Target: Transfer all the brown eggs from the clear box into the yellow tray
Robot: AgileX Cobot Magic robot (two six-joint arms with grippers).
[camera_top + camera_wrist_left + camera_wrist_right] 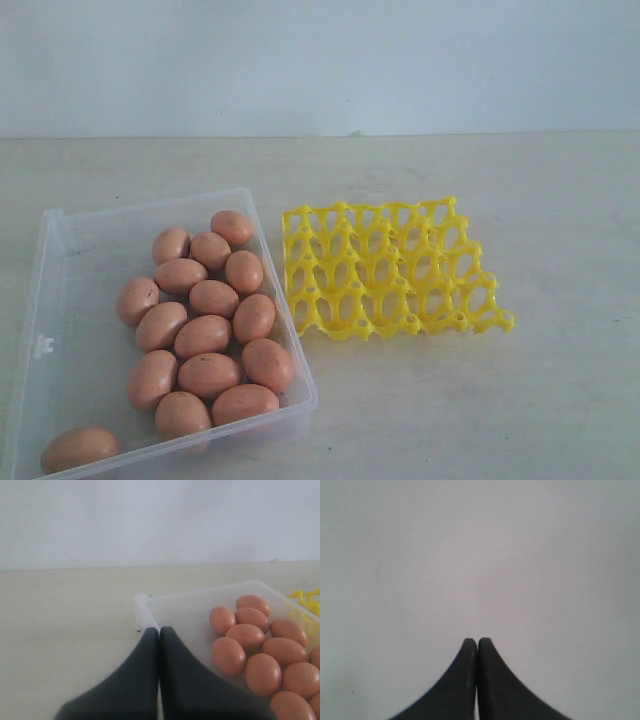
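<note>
Several brown eggs lie crowded in the clear box at the lower left of the exterior view, one of them apart in the near corner. The yellow tray sits to the right of the box, and all its cups hold nothing. Neither arm shows in the exterior view. My left gripper is shut with nothing between its dark fingers, its tips near the box's corner, and the eggs lie beside it. My right gripper is shut too, facing only a blank pale surface.
A pale tabletop stretches around the box and tray, with a white wall behind it. A sliver of the yellow tray shows at the edge of the left wrist view.
</note>
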